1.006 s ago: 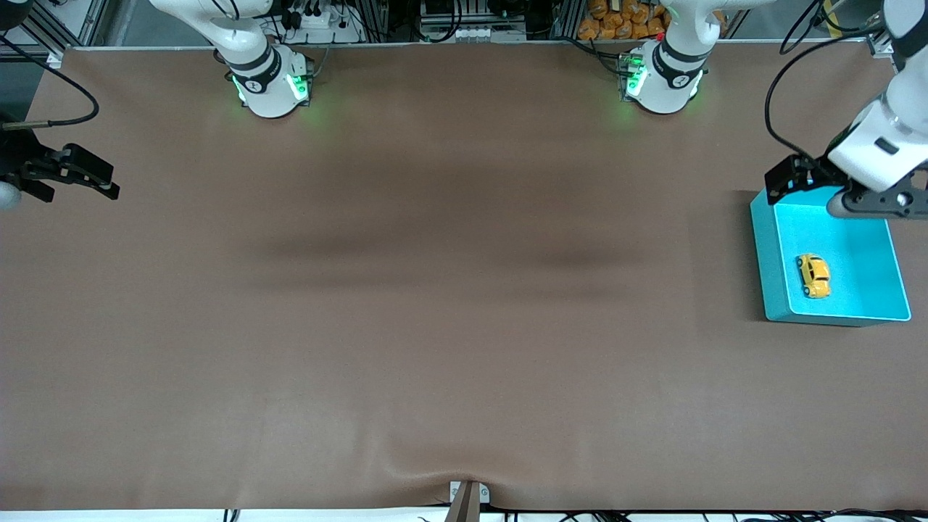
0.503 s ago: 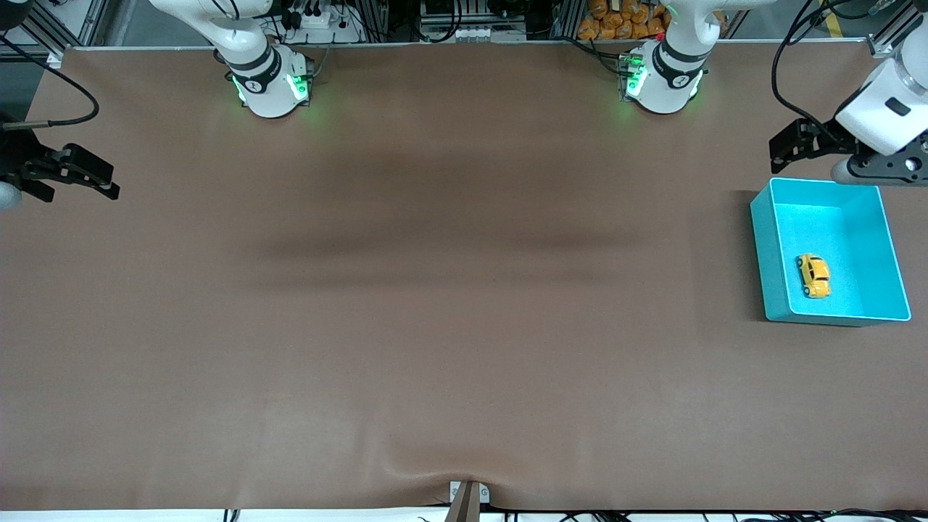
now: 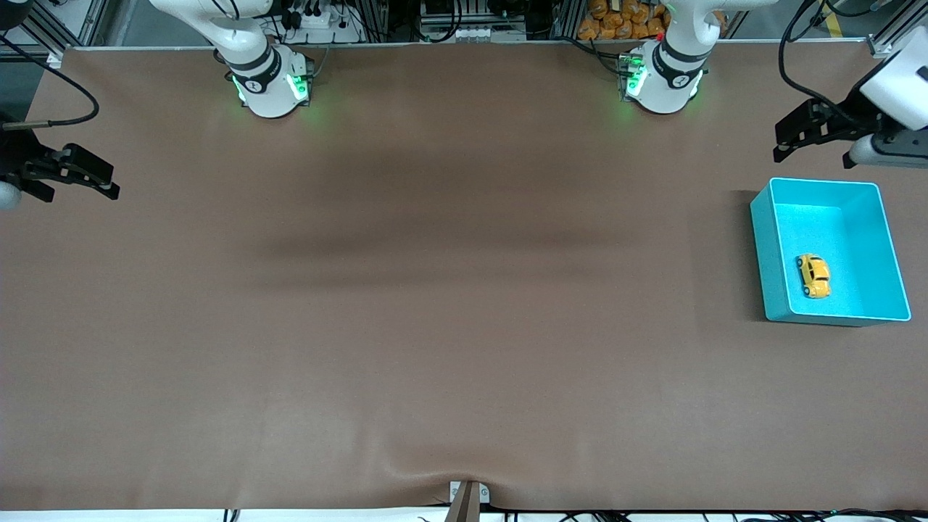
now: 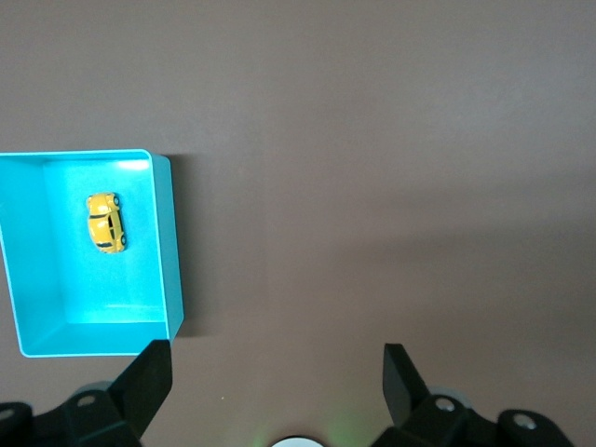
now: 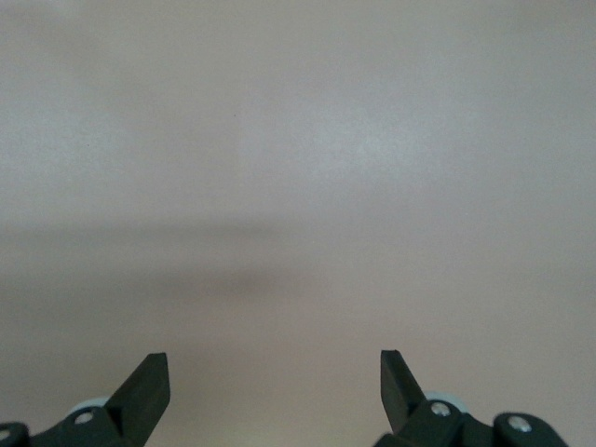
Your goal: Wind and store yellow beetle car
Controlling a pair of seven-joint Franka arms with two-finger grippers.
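The yellow beetle car (image 3: 813, 275) lies on its wheels inside the teal bin (image 3: 767, 261), at the left arm's end of the table. The left wrist view shows the car (image 4: 105, 223) in the bin (image 4: 173, 251) too. My left gripper (image 3: 786, 141) hangs open and empty over bare table, between the bin and the robots' bases. Its fingers (image 4: 147, 382) frame only brown cloth, midpoint of the left gripper (image 4: 277, 358). My right gripper (image 3: 80, 190) waits open and empty over the right arm's end of the table, with only bare cloth under the right gripper (image 5: 275, 368).
Brown cloth covers the whole table. The two arm bases (image 3: 272, 83) (image 3: 663, 80) stand along the edge farthest from the front camera. A small metal bracket (image 3: 467, 496) pinches the cloth at the nearest edge. A black cable (image 3: 72, 116) loops above the right gripper.
The left gripper has drawn back from over the bin toward the bases' edge of the table. The car stays still in the bin. The right arm has not moved.
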